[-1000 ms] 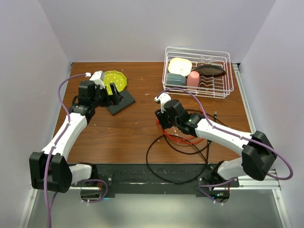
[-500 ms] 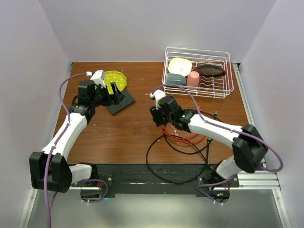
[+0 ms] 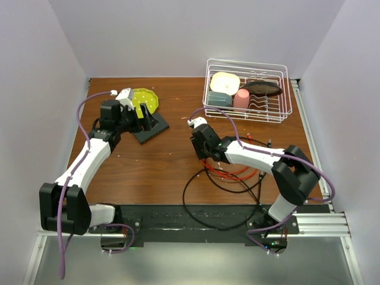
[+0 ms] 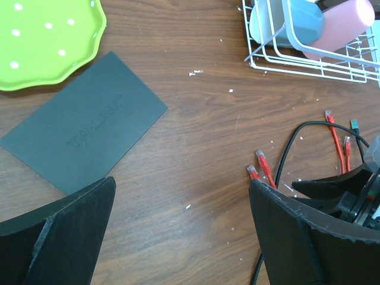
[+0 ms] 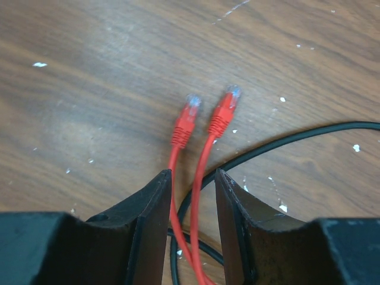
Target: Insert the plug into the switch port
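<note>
The flat black switch box (image 3: 152, 128) lies at the back left beside a yellow-green plate (image 3: 144, 100). Its top shows in the left wrist view (image 4: 83, 142); its ports are hidden. My left gripper (image 3: 142, 117) hovers over the box, and in its own view it (image 4: 182, 181) is wide open and empty. My right gripper (image 3: 202, 155) is low at mid-table, and in its own view it (image 5: 193, 172) is narrowly open. It straddles two red cables whose plugs (image 5: 192, 108) lie on the wood just beyond the fingertips. The plugs also show in the left wrist view (image 4: 259, 164).
A coil of red and black cables (image 3: 228, 172) lies under the right arm. A white wire dish rack (image 3: 247, 89) with cups and plates stands at the back right. More red plug ends (image 4: 335, 127) lie near the rack.
My right gripper has moved down over the cable ends, and its elbow has drawn in. The left arm has barely shifted.
</note>
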